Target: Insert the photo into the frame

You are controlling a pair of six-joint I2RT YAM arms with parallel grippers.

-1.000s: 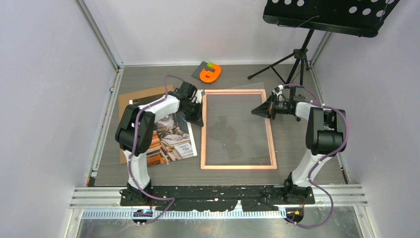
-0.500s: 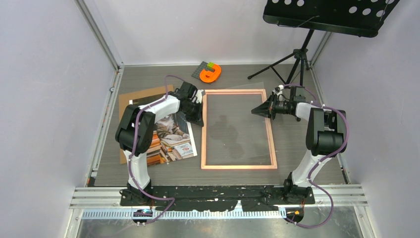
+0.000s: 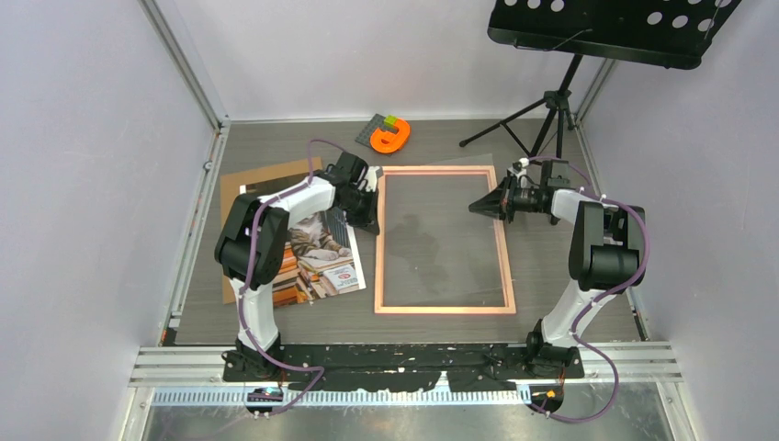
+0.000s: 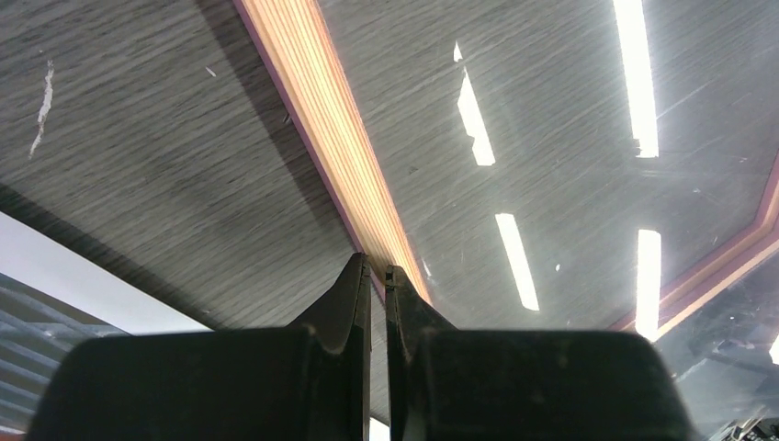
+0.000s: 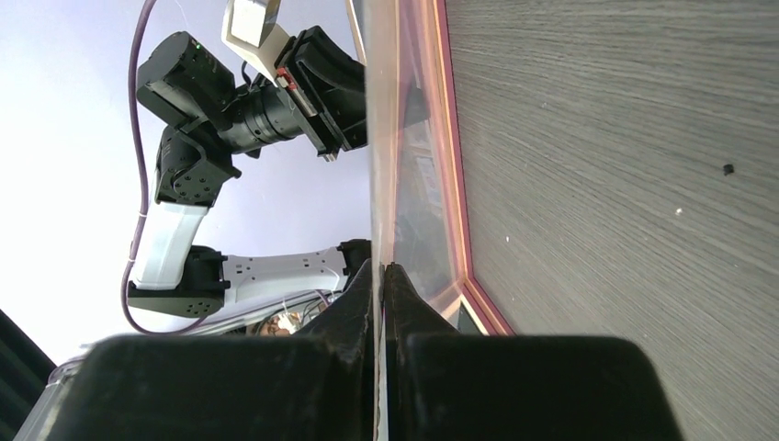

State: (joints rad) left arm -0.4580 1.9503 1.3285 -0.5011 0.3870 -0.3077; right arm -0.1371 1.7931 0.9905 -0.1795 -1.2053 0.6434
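Observation:
The pink frame (image 3: 379, 262) lies flat mid-table. The cat photo (image 3: 317, 262) lies to its left, partly under my left arm, on a brown backing board (image 3: 246, 184). My left gripper (image 3: 371, 220) is shut with only a sliver between the fingers. Its tips (image 4: 377, 272) rest at the outer edge of the frame's left rail (image 4: 331, 138), and the photo's white border (image 4: 83, 276) shows beside them. My right gripper (image 3: 476, 209) reaches over the right rail and is shut on the edge of the clear pane (image 5: 381, 184), beside the frame rail (image 5: 452, 184).
An orange piece with small coloured blocks (image 3: 389, 136) sits at the back of the table. A black music stand's tripod (image 3: 551, 115) stands back right, its tray (image 3: 611, 28) overhead. Grey walls and metal rails close in the sides.
My right gripper has shifted slightly to the right, still holding the pane. The left gripper has stayed at the frame's left rail.

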